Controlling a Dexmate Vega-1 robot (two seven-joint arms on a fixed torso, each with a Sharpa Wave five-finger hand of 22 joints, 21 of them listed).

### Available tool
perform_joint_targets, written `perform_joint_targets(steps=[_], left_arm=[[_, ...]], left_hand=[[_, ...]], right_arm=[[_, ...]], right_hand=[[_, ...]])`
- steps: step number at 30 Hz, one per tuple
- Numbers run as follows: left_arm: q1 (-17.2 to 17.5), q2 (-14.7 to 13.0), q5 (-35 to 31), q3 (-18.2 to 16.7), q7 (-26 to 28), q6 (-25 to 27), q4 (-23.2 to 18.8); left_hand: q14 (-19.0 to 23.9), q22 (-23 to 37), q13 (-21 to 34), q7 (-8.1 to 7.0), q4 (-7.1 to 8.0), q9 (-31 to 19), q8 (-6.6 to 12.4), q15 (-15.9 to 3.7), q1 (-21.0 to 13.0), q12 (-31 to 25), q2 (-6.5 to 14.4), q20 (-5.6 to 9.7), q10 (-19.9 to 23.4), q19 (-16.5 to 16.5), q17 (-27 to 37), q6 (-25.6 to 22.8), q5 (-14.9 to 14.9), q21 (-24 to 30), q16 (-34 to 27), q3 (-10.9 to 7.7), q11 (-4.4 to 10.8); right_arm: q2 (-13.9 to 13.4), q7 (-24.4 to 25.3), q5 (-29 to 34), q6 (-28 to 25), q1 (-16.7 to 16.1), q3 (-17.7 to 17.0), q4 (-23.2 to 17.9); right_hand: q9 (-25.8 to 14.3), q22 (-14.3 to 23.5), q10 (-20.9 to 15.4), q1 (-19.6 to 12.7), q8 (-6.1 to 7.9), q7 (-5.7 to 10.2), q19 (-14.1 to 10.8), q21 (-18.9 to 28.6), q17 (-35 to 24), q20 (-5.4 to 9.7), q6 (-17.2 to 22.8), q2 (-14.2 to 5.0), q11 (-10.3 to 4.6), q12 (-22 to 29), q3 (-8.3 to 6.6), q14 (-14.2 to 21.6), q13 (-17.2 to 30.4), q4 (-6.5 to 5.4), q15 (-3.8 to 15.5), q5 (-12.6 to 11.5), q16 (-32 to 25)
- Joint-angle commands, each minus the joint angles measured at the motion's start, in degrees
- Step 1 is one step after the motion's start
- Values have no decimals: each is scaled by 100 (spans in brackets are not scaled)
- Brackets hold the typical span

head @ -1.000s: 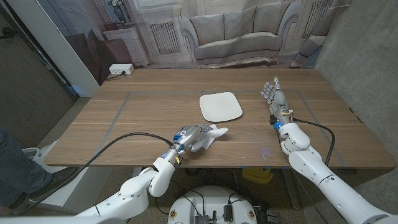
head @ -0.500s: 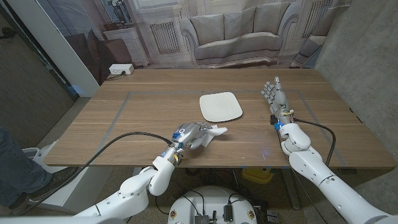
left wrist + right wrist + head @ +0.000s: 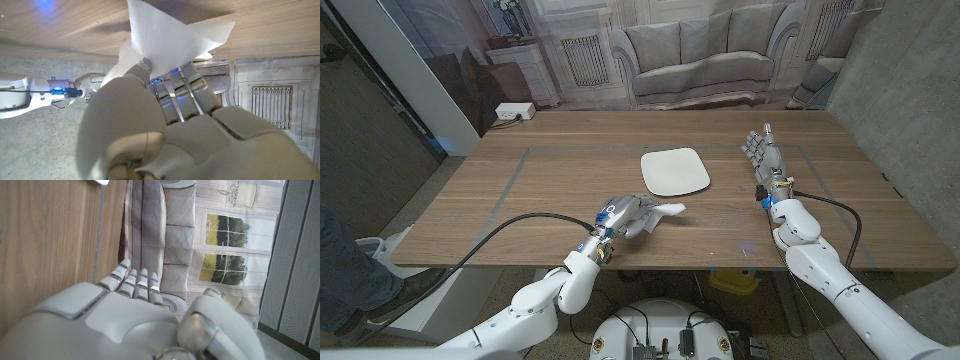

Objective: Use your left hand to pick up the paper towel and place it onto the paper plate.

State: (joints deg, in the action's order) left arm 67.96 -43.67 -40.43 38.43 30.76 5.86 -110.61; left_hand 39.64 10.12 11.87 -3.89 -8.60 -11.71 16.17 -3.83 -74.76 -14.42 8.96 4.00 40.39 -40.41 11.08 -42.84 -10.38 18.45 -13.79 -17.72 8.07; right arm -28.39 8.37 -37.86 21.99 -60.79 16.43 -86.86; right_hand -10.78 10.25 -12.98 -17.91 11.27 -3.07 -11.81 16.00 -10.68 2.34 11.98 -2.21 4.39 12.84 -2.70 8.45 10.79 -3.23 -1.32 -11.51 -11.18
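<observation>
While the left hand (image 3: 628,214) pinches the paper towel (image 3: 667,210) near the table's front edge, it should probably lift clear before carrying it forward over the plate (image 3: 674,171).

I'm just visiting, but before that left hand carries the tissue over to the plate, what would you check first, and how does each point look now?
1. Left hand grips the paper towel: ok; the left wrist view shows the sheet pinched at the fingertips.
2. Towel clear of the table: cannot tell.
3. Paper plate bare and ready: ok.
4. Table between towel and plate free of obstacles: ok.
5. Right hand away from the plate: ok, it is at the far right side.
6. Towel already on plate: not ok, it is short of it.
</observation>
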Motion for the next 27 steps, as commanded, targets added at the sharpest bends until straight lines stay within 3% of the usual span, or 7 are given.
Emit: perform_joint_targets(steps=[1,27], left_arm=[[83,-66,-124,-88,110,2,-172],[210,-162,-307,-306,158,11,-496]], left_hand=[[37,20,9,12,23,-11,39,-762,-10,-6,10,169,27,-56,23,-41,11,31,-2,-35,4],[47,19,14,-6,68,-11,-14,-769,16,66,-31,168,53,-60,27,-62,20,17,84,-85,8]], right_arm=[[-6,-16,-4,39,-33,-16,-29],[-47,-11,-29,-2,-105,-37,-170]], right_hand=[[-27,24,-60,0,17,-2,-65,-10,-7,26,46,-31,-20,14,19,48,31,25,24,-4,22],[-27,26,-60,-3,16,-7,-85,-50,-6,23,46,-44,-10,11,26,46,31,36,23,-4,25]])
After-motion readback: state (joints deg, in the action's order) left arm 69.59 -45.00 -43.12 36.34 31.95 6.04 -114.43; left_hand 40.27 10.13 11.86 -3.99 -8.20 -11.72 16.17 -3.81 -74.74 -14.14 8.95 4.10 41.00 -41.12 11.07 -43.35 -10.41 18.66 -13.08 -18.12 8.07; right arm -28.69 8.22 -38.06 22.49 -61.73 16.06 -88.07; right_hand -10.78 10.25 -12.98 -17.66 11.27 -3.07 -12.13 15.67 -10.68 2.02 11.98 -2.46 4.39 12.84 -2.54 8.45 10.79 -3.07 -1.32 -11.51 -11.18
